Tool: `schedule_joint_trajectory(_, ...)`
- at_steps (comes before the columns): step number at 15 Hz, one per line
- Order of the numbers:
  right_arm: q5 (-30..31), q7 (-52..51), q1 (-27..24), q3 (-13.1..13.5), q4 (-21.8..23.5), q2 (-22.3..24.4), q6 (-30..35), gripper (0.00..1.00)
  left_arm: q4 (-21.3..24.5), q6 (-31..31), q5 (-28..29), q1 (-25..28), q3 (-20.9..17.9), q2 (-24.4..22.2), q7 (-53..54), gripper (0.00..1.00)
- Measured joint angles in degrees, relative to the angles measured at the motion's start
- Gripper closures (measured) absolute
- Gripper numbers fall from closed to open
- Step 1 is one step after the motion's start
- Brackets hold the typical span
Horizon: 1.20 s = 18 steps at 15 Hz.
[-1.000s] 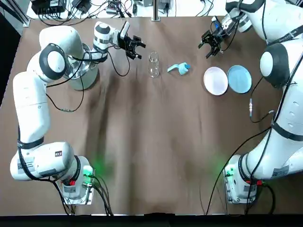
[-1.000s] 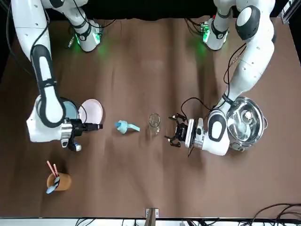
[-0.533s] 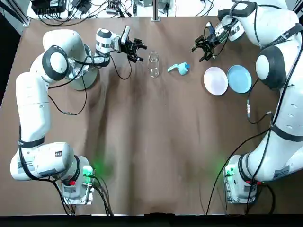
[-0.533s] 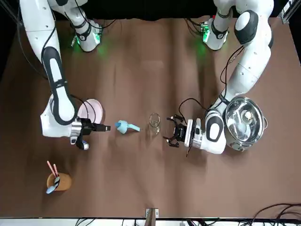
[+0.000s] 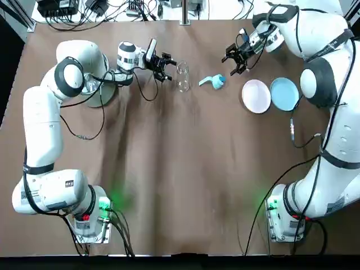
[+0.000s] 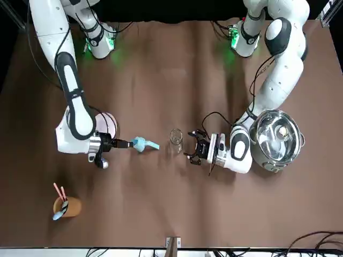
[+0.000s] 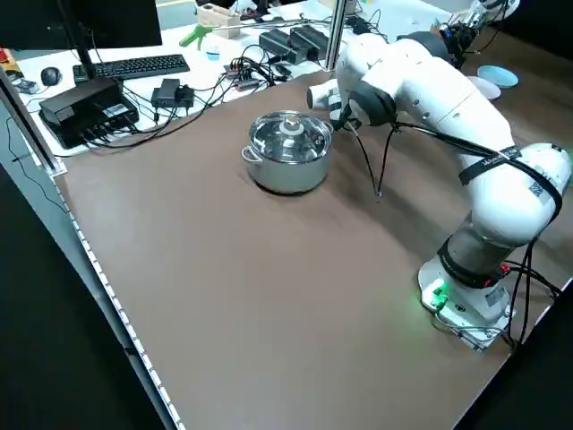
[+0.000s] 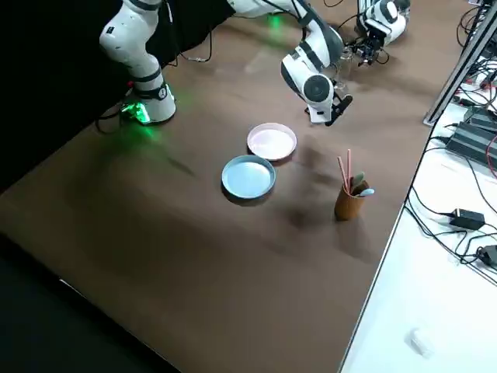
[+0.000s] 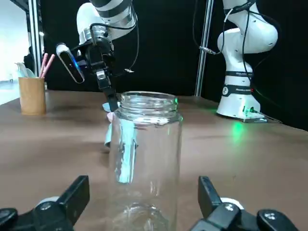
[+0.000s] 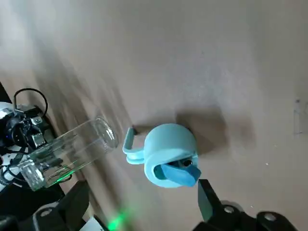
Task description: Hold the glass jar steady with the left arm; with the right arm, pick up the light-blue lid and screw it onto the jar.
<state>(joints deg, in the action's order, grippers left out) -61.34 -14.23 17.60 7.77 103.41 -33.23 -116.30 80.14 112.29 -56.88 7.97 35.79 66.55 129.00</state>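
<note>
A clear glass jar (image 5: 182,76) stands upright near the table's far edge, without a lid. My left gripper (image 5: 167,67) lies level just to its left, open. In the left wrist view the jar (image 9: 147,159) stands right in front of the spread fingers (image 9: 76,192), not touching them. The light-blue lid (image 5: 214,82), with its loop handle, lies on the table right of the jar. My right gripper (image 5: 232,62) hovers open just beyond the lid's right side. The right wrist view shows the lid (image 10: 169,155) ahead, between the open fingers (image 10: 208,201), with the jar (image 10: 72,149) to its left.
A steel pot (image 6: 277,139) with its cover sits behind the left arm's wrist. A white plate (image 5: 256,96) and a blue plate (image 5: 284,94) lie right of the lid. A wooden cup (image 6: 65,205) with sticks stands near the far right corner.
My left gripper has slid right, closing in on the jar. My right gripper has moved left and down toward the lid. Jar and lid have not moved.
</note>
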Motion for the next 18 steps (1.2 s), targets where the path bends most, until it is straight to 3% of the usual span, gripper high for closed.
schedule_joint_trajectory(11,-0.6,-0.3,2.4,0.0,0.1,-3.8,-2.8,0.0,-0.1,0.2,-0.1,-2.3,0.0,2.2,7.5,0.01)
schedule_joint_trajectory(18,-0.9,-0.4,4.0,0.0,-0.5,-5.1,-4.4,0.01,-0.3,5.1,-2.2,-4.4,0.0,3.0,9.5,0.01)
